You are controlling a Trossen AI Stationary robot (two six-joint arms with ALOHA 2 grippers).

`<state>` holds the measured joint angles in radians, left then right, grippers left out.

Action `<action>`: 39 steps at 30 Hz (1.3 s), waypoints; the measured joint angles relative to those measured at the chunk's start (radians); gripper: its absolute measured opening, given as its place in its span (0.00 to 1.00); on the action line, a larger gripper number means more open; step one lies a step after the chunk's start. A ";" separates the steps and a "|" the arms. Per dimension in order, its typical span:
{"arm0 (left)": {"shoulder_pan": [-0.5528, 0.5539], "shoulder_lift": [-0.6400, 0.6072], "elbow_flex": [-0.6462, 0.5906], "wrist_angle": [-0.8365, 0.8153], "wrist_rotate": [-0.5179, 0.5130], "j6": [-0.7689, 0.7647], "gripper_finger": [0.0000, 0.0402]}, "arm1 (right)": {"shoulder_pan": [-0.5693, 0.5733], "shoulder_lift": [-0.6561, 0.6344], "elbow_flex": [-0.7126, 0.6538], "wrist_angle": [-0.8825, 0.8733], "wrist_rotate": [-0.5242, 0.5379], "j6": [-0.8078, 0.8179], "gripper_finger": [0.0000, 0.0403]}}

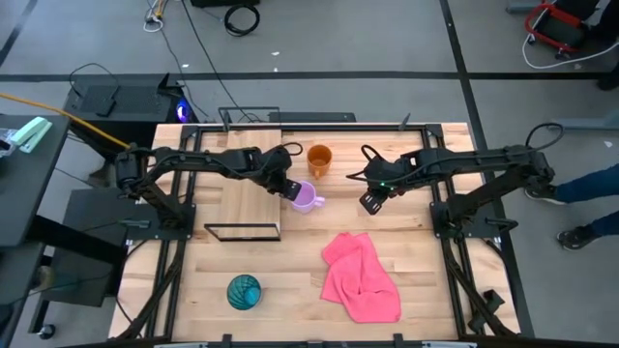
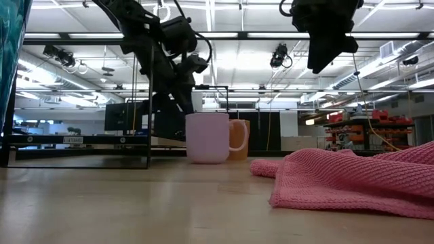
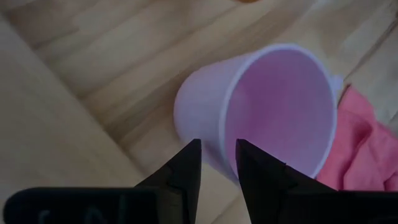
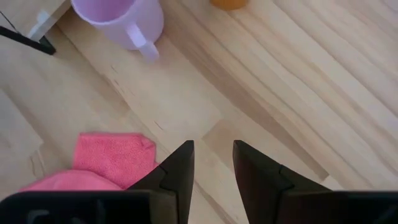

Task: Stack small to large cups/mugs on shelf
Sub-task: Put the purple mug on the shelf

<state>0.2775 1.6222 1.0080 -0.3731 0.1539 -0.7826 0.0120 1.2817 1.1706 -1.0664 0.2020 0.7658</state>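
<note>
The pale purple mug (image 1: 308, 197) stands upright on the tabletop beside the shelf's right edge, its handle (image 4: 147, 48) pointing toward the table's right. My left gripper (image 1: 290, 187) is part open around its rim at the side nearest the shelf (image 1: 250, 184). The orange mug (image 1: 319, 159) stands just beyond it on the tabletop. The teal patterned cup (image 1: 244, 292) stands near the front edge. My right gripper (image 1: 371, 202) hangs open and empty above the table, right of the purple mug. My left gripper straddles the purple mug's rim (image 3: 224, 140) on the side toward the shelf. One finger (image 3: 189, 168) is outside the wall and one finger (image 3: 258, 177) is inside the cup. The fingers come slanting down from the table's left. The mug stands with its base on the table (image 2: 207, 161).
A pink cloth (image 1: 360, 275) lies crumpled on the table's right front, below my right gripper. The shelf's board rests on a thin black frame (image 1: 242, 232) at centre left. Bare tabletop (image 1: 290, 261) lies between the shelf, the cloth and the teal cup.
</note>
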 joint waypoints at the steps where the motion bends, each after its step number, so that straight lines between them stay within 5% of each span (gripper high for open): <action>1: 0.000 0.000 0.000 0.010 0.000 -0.001 0.27 | 0.000 0.001 0.000 0.000 0.000 0.000 0.29; 18: -0.001 -0.002 0.091 -0.035 -0.026 0.029 0.03 | 0.000 0.001 0.000 0.000 0.000 -0.002 0.30; 30: 0.024 -0.002 0.459 -0.524 -0.224 0.175 0.03 | 0.000 0.001 0.001 0.000 0.000 -0.002 0.30; 39: 0.180 -0.002 0.695 -0.892 -0.344 0.219 0.03 | 0.005 -0.014 0.001 -0.014 0.000 -0.021 0.30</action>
<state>0.4579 1.6203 1.7031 -1.2651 -0.1905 -0.5636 0.0166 1.2674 1.1717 -1.0804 0.2016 0.7446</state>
